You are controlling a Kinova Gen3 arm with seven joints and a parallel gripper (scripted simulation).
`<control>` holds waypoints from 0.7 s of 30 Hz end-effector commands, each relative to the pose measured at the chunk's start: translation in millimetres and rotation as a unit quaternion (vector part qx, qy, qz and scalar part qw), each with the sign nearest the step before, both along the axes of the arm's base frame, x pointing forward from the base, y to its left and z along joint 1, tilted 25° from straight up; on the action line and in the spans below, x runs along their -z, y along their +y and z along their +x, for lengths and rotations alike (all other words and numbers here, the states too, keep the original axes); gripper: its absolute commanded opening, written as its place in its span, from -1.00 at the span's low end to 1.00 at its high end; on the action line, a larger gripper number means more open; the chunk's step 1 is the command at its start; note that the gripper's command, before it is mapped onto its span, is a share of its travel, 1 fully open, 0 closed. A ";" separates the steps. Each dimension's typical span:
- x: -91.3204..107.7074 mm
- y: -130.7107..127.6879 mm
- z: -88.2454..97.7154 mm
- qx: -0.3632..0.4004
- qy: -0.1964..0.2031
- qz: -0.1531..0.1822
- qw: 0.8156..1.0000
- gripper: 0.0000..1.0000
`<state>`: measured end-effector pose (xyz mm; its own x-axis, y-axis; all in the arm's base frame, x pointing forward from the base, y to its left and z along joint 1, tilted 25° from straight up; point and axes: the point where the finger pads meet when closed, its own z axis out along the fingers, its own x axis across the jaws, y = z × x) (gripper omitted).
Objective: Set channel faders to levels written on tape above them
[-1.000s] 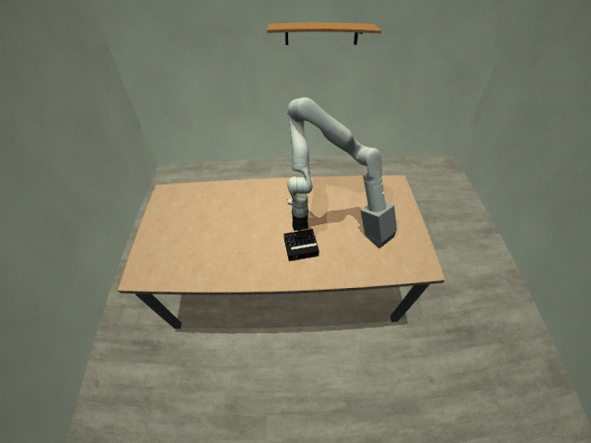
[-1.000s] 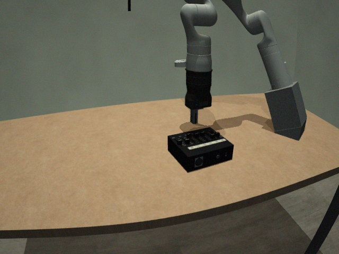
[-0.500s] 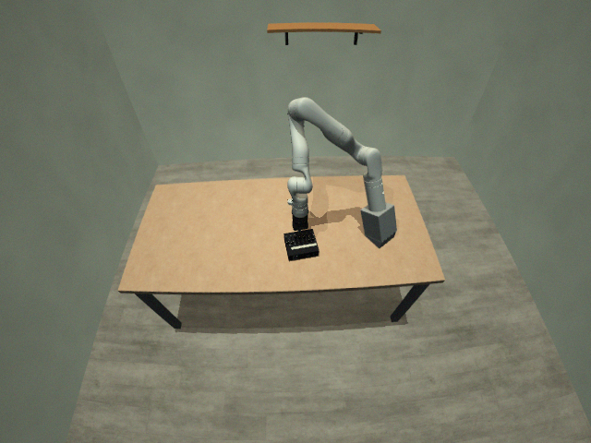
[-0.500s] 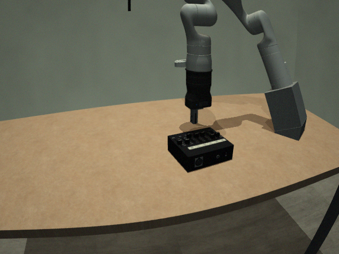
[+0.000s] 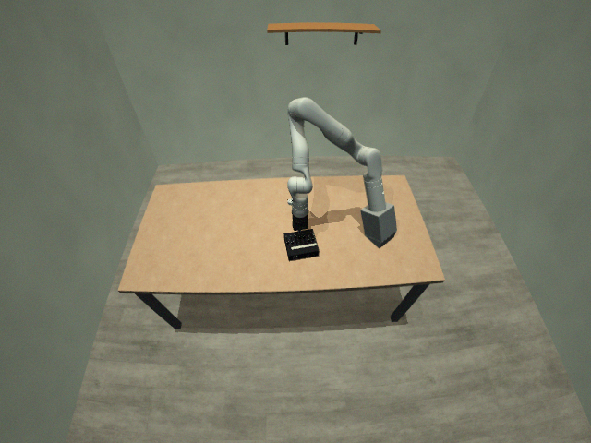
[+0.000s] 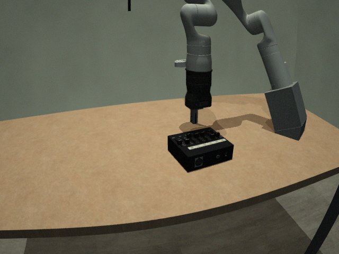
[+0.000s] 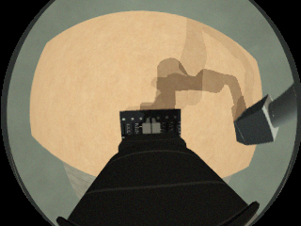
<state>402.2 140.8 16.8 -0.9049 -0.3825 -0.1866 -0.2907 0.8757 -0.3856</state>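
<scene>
The lighting desk [image 6: 200,148] is a small black box standing on its feet near the middle of the table; it also shows in the top view [image 5: 301,245] and in the wrist view [image 7: 150,124]. Several round fader caps [image 6: 196,135] stand in slots on its top, beside a white tape strip [image 6: 207,143]; the written levels are too small to read. My gripper [image 6: 194,120] is shut and empty. It points straight down and hangs a little above the desk's far edge, touching nothing.
The arm's grey base [image 6: 286,110] stands on the table to the right of the desk. A wooden shelf [image 5: 323,28] hangs high on the back wall. The table's front edge [image 6: 169,218] is well in front of the desk.
</scene>
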 end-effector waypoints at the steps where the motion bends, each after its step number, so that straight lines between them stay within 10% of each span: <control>1: -0.5 0.7 0.2 0.000 -0.001 0.001 1.000 -1.00; 21: 1.4 0.0 1.0 0.000 0.000 0.000 1.000 -1.00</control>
<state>403.1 140.4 15.3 -0.9048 -0.3825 -0.1874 -0.2905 0.8759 -0.3853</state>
